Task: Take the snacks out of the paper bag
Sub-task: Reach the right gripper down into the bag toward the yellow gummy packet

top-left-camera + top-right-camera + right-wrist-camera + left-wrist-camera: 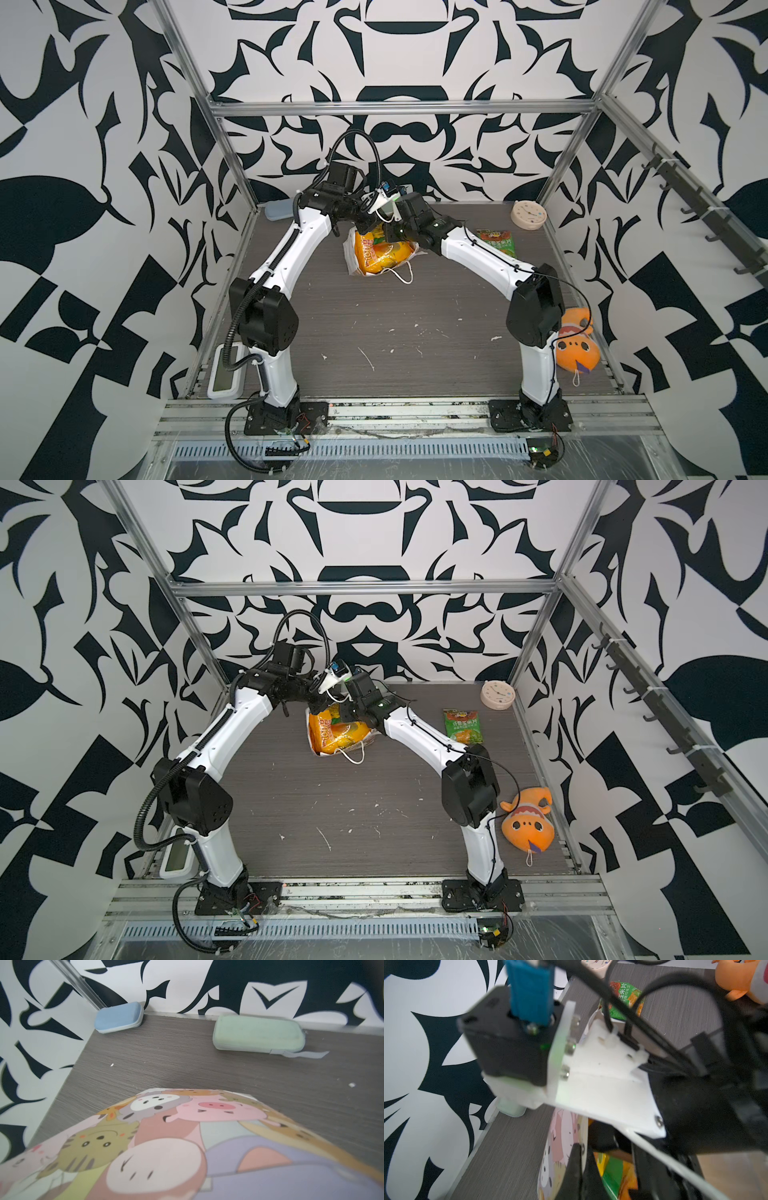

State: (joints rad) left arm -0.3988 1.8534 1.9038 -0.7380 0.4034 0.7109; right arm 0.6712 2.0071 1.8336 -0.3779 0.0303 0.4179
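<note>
Paper bag: your paper bag (350, 259) sits near the middle of the table's (395, 332) far edge, mouth open.
Snacks: a yellow-orange packet (384, 257) fills the mouth. A green packet (496, 245) lies flat toward the far right corner, near the round clock (528, 213).
Left gripper (365, 226): pinched tight on the bag's rim.
Right gripper (392, 240): at the bag's mouth; you cannot tell if it is open or closed.
Room: only table between bag and near edge.

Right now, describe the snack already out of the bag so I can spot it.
Start at the round cream clock in the far right corner. Just in front of it lies a flat green packet, the only snack visible outside the paper bag.
</note>
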